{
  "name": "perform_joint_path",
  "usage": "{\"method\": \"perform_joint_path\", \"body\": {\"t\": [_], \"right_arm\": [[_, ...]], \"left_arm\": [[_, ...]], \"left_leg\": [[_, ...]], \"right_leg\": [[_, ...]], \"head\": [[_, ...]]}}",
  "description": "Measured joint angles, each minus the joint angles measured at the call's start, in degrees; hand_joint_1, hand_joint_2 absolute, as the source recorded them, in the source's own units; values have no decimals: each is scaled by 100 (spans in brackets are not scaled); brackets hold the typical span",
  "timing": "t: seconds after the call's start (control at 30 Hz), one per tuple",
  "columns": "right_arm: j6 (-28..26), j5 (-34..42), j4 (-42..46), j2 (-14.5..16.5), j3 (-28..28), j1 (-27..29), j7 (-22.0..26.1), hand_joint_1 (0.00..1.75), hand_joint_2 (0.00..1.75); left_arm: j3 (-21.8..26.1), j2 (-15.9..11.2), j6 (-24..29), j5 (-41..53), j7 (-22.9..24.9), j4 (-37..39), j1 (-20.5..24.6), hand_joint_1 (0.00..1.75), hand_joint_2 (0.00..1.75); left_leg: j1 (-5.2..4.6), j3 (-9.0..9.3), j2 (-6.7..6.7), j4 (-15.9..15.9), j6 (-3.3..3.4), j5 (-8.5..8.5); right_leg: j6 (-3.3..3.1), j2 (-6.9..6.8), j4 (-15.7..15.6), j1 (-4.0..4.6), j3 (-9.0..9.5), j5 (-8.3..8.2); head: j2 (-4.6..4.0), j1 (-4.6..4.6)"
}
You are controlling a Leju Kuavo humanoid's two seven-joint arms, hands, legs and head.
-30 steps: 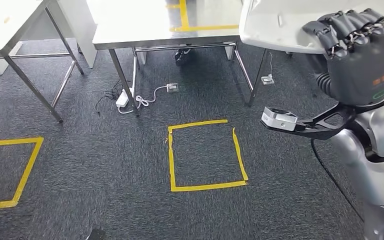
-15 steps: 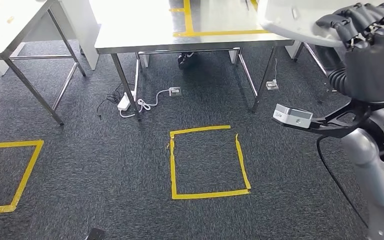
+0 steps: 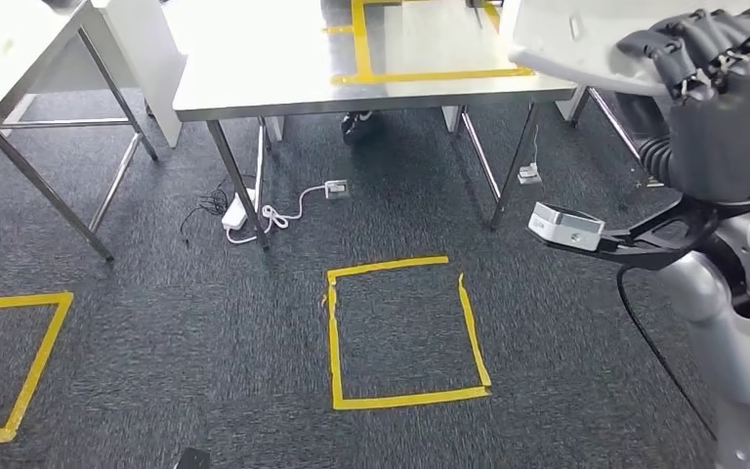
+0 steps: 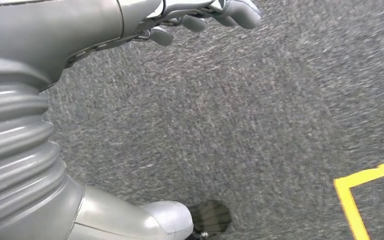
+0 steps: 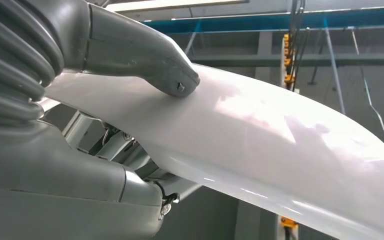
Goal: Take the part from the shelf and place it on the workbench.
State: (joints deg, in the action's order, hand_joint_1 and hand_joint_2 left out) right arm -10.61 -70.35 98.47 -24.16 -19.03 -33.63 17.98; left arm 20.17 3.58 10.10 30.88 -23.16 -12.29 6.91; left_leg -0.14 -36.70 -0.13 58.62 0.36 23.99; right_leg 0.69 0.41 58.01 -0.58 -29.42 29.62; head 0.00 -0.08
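A large white curved part (image 3: 586, 44) is held up at the top right of the head view, with my right hand (image 3: 723, 98) gripping its edge, dark fingers curled over the rim. In the right wrist view the thumb (image 5: 150, 60) presses on the part's smooth white surface (image 5: 280, 135). A steel workbench (image 3: 283, 59) with a yellow tape rectangle on its top stands ahead, to the left of the part. My left hand (image 4: 200, 17) hangs over the grey carpet, holding nothing, with its fingers apart from the thumb (image 4: 165, 220).
A second steel table (image 3: 10, 49) stands at the far left. Under the workbench lie a white power strip and cables (image 3: 239, 210). A yellow tape square (image 3: 405, 332) marks the carpet in front of me, and part of another (image 3: 20, 362) shows at the left.
The whole picture has shifted: tables and floor square sit lower and more of the workbench top shows, so the camera has moved. My right hand still holds the part.
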Motion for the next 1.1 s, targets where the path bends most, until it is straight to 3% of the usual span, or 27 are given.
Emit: {"method": "perform_joint_path", "body": {"t": [0.07, 0.1, 0.13, 0.2, 0.23, 0.27, 0.3, 0.4, 0.47, 0.53, 0.6, 0.7, 0.77, 0.8, 0.87, 0.93, 0.97, 1.03, 1.1], "right_arm": [[-31, -47, 1, -19, 1, 1, -15, 175, 175], [-50, -73, 2, -31, 2, 0, -20, 175, 175], [-68, -94, 2, -42, 2, 8, -22, 175, 175], [-103, -135, 1, -61, 2, 46, -25, 175, 175], [-116, -153, 0, -67, 2, 72, -26, 175, 175], [-130, -175, -1, -71, 2, 91, -28, 175, 175], [-144, -193, -2, -74, 2, 100, -31, 175, 175], [-184, -223, -4, -85, 2, 102, -40, 175, 175], [-196, -227, -6, -92, 5, 101, -47, 175, 175], [-200, -237, -6, -95, 9, 99, -51, 175, 175], [-203, -258, -6, -99, 10, 83, -53, 175, 175], [-205, -277, -10, -103, 10, 67, -52, 175, 175], [-205, -279, -18, -111, 10, 76, -50, 175, 175], [-207, -279, -21, -116, 10, 78, -49, 175, 175], [-211, -279, -27, -123, 10, 73, -41, 175, 175], [-213, -279, -38, -124, 10, 56, -28, 175, 175], [-210, -279, -47, -125, 10, 44, -21, 175, 175], [-209, -273, -60, -143, 10, 16, -8, 175, 175], [-212, -266, -69, -172, 10, -14, -1, 175, 175]], "left_arm": [[0, 3, -1, 13, -4, -1, 4, 0, 175], [1, 3, -1, 17, -5, -1, 8, 0, 175], [2, 3, -1, 19, -5, -2, 9, 0, 175], [8, -1, -1, 24, -1, -1, 7, 0, 175], [15, -1, -1, 26, 3, 1, 4, 0, 175], [23, 0, -1, 28, 7, 2, 2, 0, 175], [31, 2, -1, 30, 10, 2, 2, 0, 175], [41, 13, -2, 36, 13, 4, 3, 0, 175], [45, 14, -7, 38, 16, 2, 7, 0, 175], [48, 4, -11, 39, 15, -2, 13, 0, 175], [51, -1, -11, 41, 12, -3, 21, 0, 175], [61, -1, -20, 37, 21, -3, 20, 0, 175], [92, -8, -27, 19, 32, -2, 3, 0, 175], [111, -16, -30, 13, 34, -1, -4, 0, 175], [133, -38, -31, 27, 42, 1, -12, 0, 175], [139, -65, -26, 55, 64, 5, -19, 0, 175], [141, -78, -21, 63, 74, 5, -26, 0, 175], [153, -100, -7, 52, 79, 3, -36, 0, 175], [185, -121, 10, 26, 69, -2, -41, 0, 175]], "left_leg": [[17, 96, -14, -38, 74, -11], [24, 144, -22, -49, 107, 10], [28, 184, -27, -57, 134, 39], [19, 256, -35, -55, 163, 122], [13, 301, -41, -52, 168, 169], [6, 356, -48, -47, 168, 221], [1, 421, -53, -41, 165, 277], [-14, 601, -64, -29, 118, 451], [-26, 674, -69, -17, 50, 530], [-30, 718, -64, 33, -20, 548], [-23, 592, -52, 332, -76, 571], [10, -23, -34, 1277, -157, 902], [24, -332, -28, 1541, -183, 1027], [27, -357, -25, 1414, -180, 931], [30, -196, -17, 707, -146, 398], [7, -41, -10, 112, -89, 26], [-4, -13, -9, -21, -51, -42], [-8, 52, -13, -52, 32, 3], [9, 168, -24, -80, 104, 31]], "right_leg": [[58, -8, 185, -6, -61, -29], [75, -13, 414, -12, -196, -16], [90, -17, 738, -16, -409, 38], [120, -17, 1407, -15, -916, 307], [127, -17, 1584, -15, -1108, 430], [125, -17, 1587, -13, -1215, 458], [112, -17, 1391, -9, -1216, 345], [32, -26, 309, 27, -915, -432], [-30, -23, 10, 60, -791, -636], [-98, -11, -10, 58, -703, -603], [-180, -14, -33, 37, -587, -556], [-233, -13, -40, 30, -447, -431], [-224, -5, -36, 29, -341, -332], [-214, -2, -35, 28, -274, -279], [-188, -5, -34, 26, -135, -160], [-138, -4, -32, 35, -46, -56], [-104, 0, -28, 40, -24, -26], [-34, 5, -9, 45, 16, 0], [17, -6, 218, 36, -47, 14]], "head": [[0, 11], [0, 17], [0, 22], [0, 27], [0, 27], [0, 28], [0, 30], [0, 36], [0, 37], [0, 38], [0, 28], [0, 4], [0, 4], [0, 3], [0, 3], [0, 5], [0, 6], [0, 7], [0, 18]]}}
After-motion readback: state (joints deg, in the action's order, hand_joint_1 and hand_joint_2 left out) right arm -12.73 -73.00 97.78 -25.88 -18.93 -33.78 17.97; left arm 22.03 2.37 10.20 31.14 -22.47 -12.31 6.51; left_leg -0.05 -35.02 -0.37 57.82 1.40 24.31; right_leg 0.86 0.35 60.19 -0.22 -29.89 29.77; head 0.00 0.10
